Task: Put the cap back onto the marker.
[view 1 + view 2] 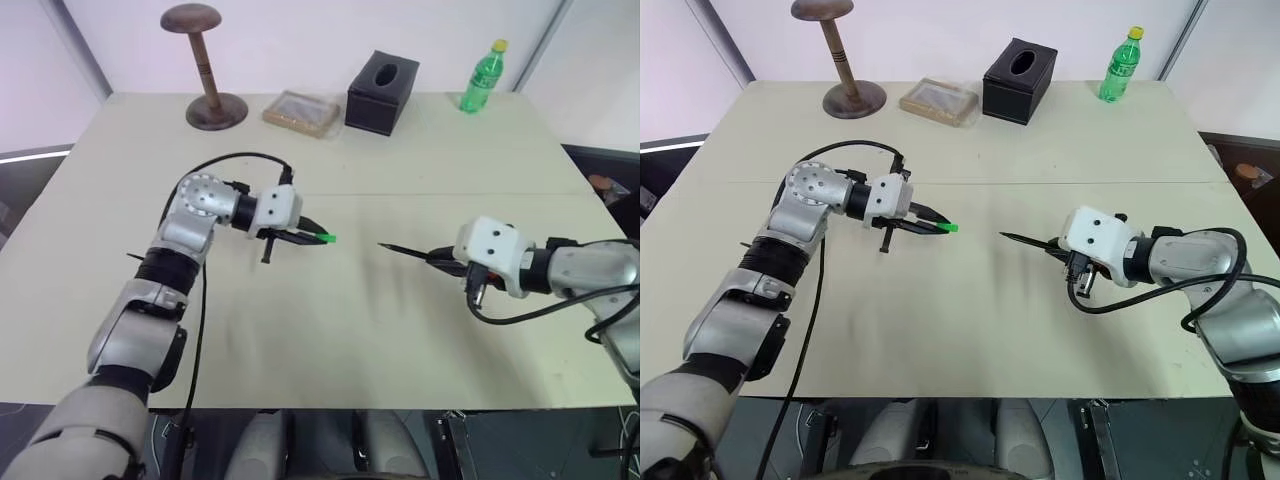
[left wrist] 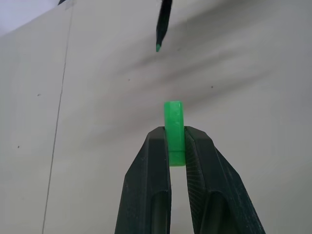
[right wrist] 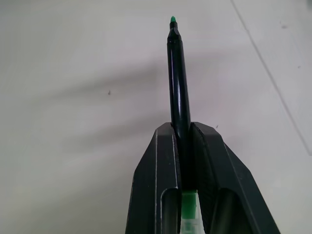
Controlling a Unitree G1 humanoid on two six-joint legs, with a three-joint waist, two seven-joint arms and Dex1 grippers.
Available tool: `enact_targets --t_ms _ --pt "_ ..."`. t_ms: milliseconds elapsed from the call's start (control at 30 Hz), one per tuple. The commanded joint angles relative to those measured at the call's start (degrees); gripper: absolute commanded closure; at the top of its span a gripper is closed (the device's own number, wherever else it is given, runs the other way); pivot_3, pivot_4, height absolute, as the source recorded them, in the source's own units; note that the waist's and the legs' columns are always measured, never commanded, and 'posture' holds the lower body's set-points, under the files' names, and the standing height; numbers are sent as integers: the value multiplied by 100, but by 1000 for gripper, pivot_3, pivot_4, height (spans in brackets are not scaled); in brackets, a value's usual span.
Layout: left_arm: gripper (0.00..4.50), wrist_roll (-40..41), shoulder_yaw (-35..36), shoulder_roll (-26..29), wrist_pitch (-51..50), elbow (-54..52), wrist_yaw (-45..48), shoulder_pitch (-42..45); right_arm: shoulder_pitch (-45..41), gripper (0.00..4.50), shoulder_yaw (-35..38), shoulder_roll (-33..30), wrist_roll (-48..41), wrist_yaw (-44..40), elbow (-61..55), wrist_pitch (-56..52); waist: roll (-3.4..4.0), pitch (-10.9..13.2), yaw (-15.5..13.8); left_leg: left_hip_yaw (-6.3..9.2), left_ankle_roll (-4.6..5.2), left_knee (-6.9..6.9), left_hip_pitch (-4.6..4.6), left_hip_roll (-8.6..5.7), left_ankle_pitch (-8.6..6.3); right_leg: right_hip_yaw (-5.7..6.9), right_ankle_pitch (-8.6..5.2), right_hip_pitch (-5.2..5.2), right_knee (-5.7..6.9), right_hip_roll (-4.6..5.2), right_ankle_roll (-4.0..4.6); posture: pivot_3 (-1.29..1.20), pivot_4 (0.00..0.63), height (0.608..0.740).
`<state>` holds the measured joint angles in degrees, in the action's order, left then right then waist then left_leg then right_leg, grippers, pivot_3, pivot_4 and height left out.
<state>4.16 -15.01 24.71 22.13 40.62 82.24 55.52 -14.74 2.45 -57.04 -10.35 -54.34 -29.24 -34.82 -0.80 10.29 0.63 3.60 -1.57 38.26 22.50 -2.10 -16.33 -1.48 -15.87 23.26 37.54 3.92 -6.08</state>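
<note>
Fingers of our left gripper point(image 2: 175, 146) are clamped on the cap point(image 2: 174, 127), whose free end juts out past the tips. We hold it above the table point(image 1: 330, 350), left of centre. Our right gripper point(image 3: 183, 141) is pinched tight on the marker point(image 3: 178, 78), gripping it near the rear so that the long black barrel and small green tip point toward the cap. Tip and cap are apart, with bare tabletop between them. At the table's far edge stand a green bottle point(image 1: 483, 76), a black tissue box point(image 1: 381, 93) and a wooden stand point(image 1: 207, 70).
</note>
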Motion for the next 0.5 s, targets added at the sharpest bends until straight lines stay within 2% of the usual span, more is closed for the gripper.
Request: enact_targets --t_ms 33,500 --pt "4500 -134 -16 -78 532 141 -47 300 -226 4444 -26 -62 -47 72 -323 -178 -1 0 0 0 0 0 1 0 0 0 0 0 0 0 0 0 150 740" --pt "4500 -341 26 -331 914 531 -293 482 -621 4444 -326 -6 -68 68 -381 -326 -1 0 11 0 0 0 1 0 0 0 0 1 0 -2 0 0 150 740"
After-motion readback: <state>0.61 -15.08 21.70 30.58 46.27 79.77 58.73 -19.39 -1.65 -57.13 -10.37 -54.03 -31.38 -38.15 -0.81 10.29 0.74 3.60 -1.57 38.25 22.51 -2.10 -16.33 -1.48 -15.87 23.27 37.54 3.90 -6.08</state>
